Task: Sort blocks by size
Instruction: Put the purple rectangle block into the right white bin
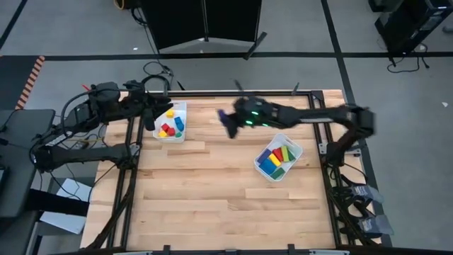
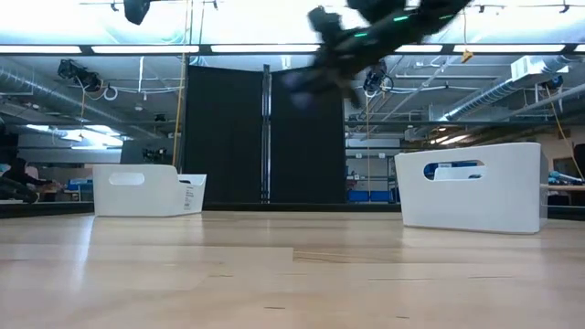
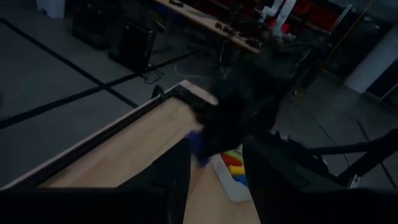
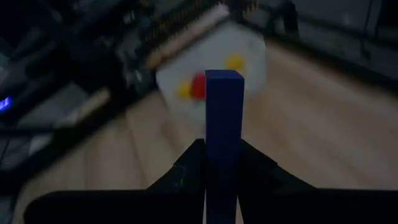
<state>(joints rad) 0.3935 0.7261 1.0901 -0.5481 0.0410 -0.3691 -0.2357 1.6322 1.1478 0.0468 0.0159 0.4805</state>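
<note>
My right gripper (image 1: 230, 122) is high over the table's middle far part and shut on a dark blue bar (image 4: 222, 118). It shows blurred at the top of the low view (image 2: 329, 41). A white bin (image 1: 170, 122) at the far left holds small red, yellow and blue blocks. It lies ahead of the bar in the right wrist view (image 4: 211, 62). A second white bin (image 1: 278, 157) at the right holds longer red, yellow, green and blue bars. My left gripper (image 3: 214, 186) is open and empty, beside the left bin's left side (image 1: 150, 115). My right gripper pinches the blue bar's two long sides (image 4: 221, 163) between its two fingers, toward the bar's near end. The bar lies along the fingers and sticks out past their tips. It is lifted clear of the table.
Bare wooden tabletop (image 1: 212, 198) fills the near half. In the low view the left bin (image 2: 146, 190) and the right bin (image 2: 471, 187) stand on the table's far part. A dark metal frame (image 1: 127, 177) runs along the table's sides.
</note>
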